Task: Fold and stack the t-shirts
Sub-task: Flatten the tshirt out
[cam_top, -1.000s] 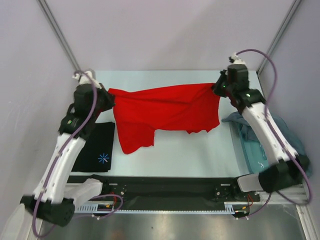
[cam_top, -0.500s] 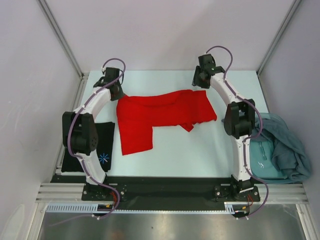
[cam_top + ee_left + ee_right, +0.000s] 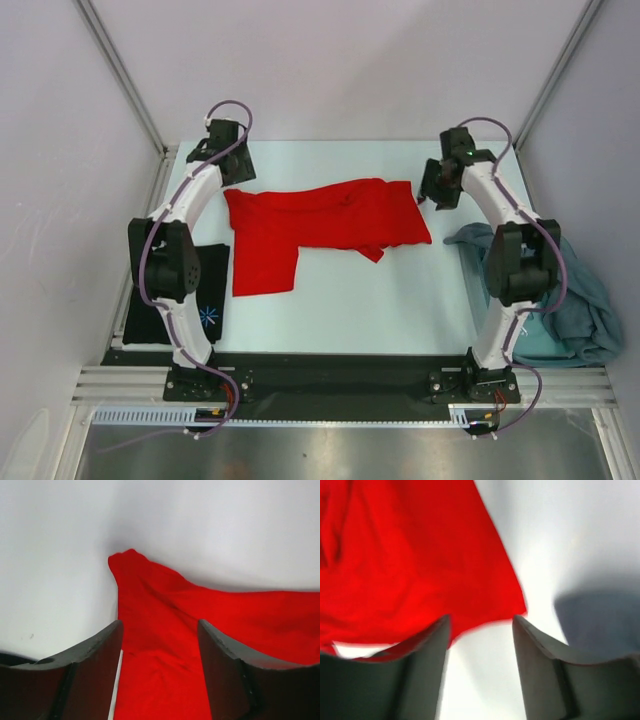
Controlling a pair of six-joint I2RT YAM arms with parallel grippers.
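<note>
Hovering left hand (image 3: 159, 630), right hand (image 3: 481, 622), both spread, gripping nothing. Treating red t-shirt (image 3: 330, 215) as limp, light, crease-prone; aiming at pinching outer corners off worktop (image 3: 380, 300).

The top camera looks steeply down from high above the near edge and takes in the whole table (image 3: 400, 300). Both wrist cameras sit close above the tabletop, facing down. Each shares one end of the red t-shirt (image 3: 330, 220) with the overhead view.
</note>
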